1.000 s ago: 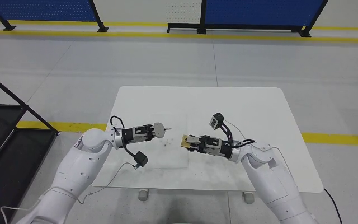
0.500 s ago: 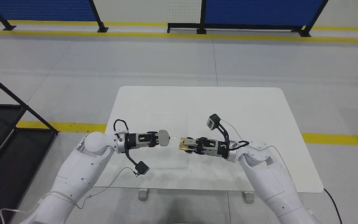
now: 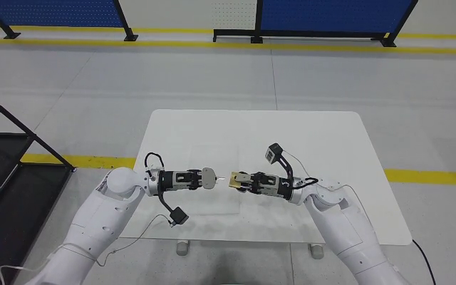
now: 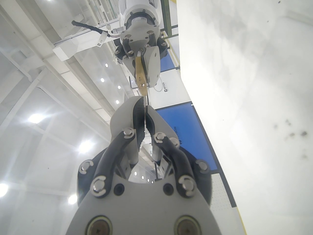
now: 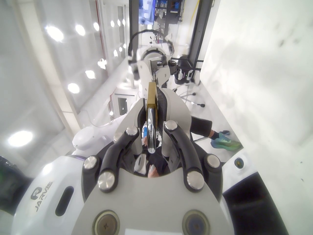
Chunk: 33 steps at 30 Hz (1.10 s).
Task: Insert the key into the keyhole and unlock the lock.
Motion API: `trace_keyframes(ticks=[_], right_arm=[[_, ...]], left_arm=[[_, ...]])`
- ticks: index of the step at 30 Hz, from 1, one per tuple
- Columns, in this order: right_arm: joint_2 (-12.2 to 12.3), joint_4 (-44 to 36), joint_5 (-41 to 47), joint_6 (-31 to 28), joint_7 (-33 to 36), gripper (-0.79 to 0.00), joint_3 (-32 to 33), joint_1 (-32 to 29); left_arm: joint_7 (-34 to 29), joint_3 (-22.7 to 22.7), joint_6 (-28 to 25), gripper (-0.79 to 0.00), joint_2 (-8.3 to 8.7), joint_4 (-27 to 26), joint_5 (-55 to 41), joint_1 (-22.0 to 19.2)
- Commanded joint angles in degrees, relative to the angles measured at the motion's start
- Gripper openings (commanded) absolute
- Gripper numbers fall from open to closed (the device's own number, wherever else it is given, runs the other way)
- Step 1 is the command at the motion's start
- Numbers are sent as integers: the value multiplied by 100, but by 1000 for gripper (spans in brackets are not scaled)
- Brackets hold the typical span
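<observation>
Above the white table point(image 3: 320, 142), my two grippers face each other tip to tip. My left gripper point(image 3: 208, 176) is shut on a thin silver key point(image 3: 221, 178), whose blade points at the lock. My right gripper point(image 3: 244, 182) is shut on a brass padlock point(image 3: 233, 182). In the left wrist view the key point(image 4: 146, 103) sticks out of my left gripper point(image 4: 146, 107) and its tip is just short of the end face of the padlock point(image 4: 141, 74). It is not inside the keyhole. In the right wrist view my right gripper point(image 5: 153, 103) clamps the padlock point(image 5: 152, 94), with its silver shackle point(image 5: 151, 128) pointing back toward the wrist.
Both grippers hang over the table's front middle. Yellow floor lines and blue barrier panels point(image 3: 328, 14) lie beyond the table, and a black rack point(image 3: 14, 164) stands at the left.
My left gripper has moved right with the key, narrowing the gap to the padlock. The right gripper with the padlock has shifted only slightly.
</observation>
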Motion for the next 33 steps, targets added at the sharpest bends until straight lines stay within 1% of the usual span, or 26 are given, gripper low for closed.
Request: trace_keyframes(ticks=[1,6,14,19,23,33], right_arm=[[0,0,0,0,0,-785,0,0],[0,0,0,0,0,-785,0,0],[0,0,0,0,0,-785,0,0],[11,-128,-97,44,-145,-785,-15,-83],[35,-182,-109,88,-62,-785,6,-111],[52,-152,-57,-85,85,-785,-22,-94]], left_arm=[[0,0,0,-785,0,0,0,0],[-106,-14,26,-785,12,-82,49,85],[52,-123,248,-785,55,-112,-213,293],[101,-59,413,-785,52,-131,-200,288],[21,-14,452,-785,49,-159,-191,305],[-31,75,476,-785,46,-199,-242,306]])
